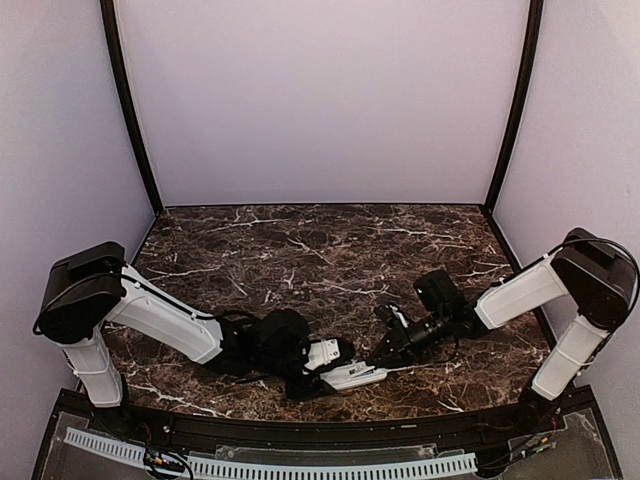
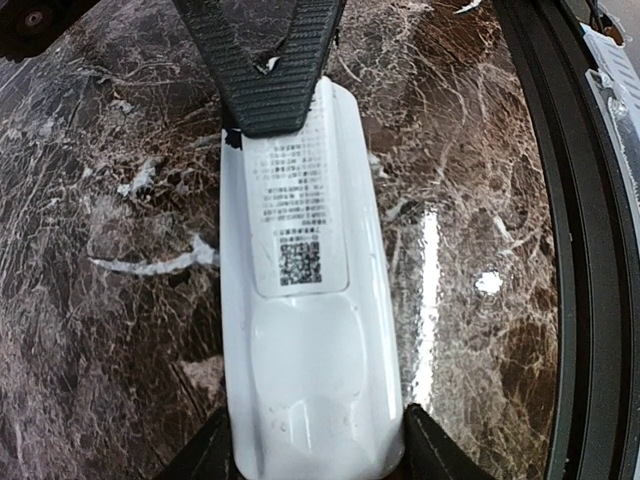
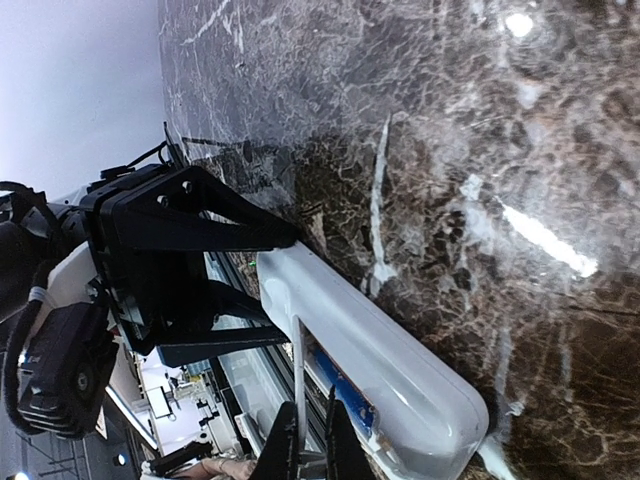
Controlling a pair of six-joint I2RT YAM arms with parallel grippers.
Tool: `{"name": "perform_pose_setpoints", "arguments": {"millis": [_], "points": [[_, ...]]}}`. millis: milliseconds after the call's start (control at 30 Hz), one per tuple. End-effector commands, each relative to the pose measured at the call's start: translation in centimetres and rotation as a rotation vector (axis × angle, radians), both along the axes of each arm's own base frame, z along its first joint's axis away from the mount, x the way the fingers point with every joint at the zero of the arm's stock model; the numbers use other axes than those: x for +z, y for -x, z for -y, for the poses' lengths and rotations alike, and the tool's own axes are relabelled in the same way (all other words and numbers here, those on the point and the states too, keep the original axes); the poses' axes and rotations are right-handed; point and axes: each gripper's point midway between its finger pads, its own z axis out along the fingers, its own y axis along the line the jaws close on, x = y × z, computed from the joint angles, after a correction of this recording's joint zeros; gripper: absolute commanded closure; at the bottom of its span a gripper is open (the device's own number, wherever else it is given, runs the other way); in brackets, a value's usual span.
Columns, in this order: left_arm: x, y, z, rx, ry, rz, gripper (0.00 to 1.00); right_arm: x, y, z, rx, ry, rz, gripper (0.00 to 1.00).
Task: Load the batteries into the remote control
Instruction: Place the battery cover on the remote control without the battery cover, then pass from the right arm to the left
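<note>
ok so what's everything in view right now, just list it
white rectangular plastic remote control: one, white, label side up on the table, near front centre
dark brown marble table: one, white-veined, under everything
pale purple walls: three, around the table
white slotted strip: one, along the front edge
left gripper: one, black, opening around the remote's rounded end
right gripper: one, black, fingertips together on the remote's label end

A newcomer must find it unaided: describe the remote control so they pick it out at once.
On the dark marble table, look near the front edge, where the left gripper and right gripper meet. The remote control lies between them, back up. Unlike the black grippers, it is a white slab bearing a label with a QR code.
</note>
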Motion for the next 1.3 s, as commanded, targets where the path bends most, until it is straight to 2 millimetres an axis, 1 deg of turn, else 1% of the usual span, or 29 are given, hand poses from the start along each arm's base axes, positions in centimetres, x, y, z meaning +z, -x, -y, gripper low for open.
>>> {"name": "perform_pose_setpoints", "arguments": {"millis": [0,33,167,367,533,700,833,933,1000,1100,1267], "points": [[-0.7,0.9,-0.3,-0.002,-0.014,-0.067,0.42,-1.2,0.9,-0.6,-0.015,0.050,0.008,0.98],[-0.4,0.9,-0.1,-0.004,-0.005,-0.071,0.40,-1.3,0.8,-0.5,-0.021,0.058,0.008,0.97],[0.6,0.7,0.9,-0.010,0.036,-0.067,0.37,-1.6,0.7,-0.1,-0.040,0.077,0.013,0.97],[1.7,0.4,1.9,-0.027,0.078,-0.038,0.35,-2.2,0.8,0.1,-0.049,0.093,0.009,0.96],[3.2,0.3,3.4,-0.067,0.145,-0.017,0.31,-2.2,0.7,-0.1,-0.050,0.091,0.017,0.95],[3.9,-0.1,4.5,-0.080,0.175,0.009,0.31,-2.2,0.6,-0.1,-0.050,0.092,0.025,0.94],[3.7,-0.4,4.9,-0.076,0.184,0.008,0.37,-2.3,0.7,-0.2,-0.046,0.093,0.027,0.93],[3.0,-0.7,5.1,-0.073,0.172,0.003,0.45,-2.3,0.6,-0.3,-0.044,0.089,0.031,0.93],[2.6,-0.8,5.2,-0.075,0.161,0.001,0.48,-2.3,0.7,-0.3,-0.042,0.088,0.032,0.93],[2.6,-0.9,5.4,-0.075,0.166,0.003,0.53,-2.3,0.7,-0.3,-0.039,0.088,0.034,0.93],[2.6,-1.1,5.5,-0.075,0.170,0.014,0.55,-2.3,0.7,-0.4,-0.042,0.086,0.039,0.93]]}}
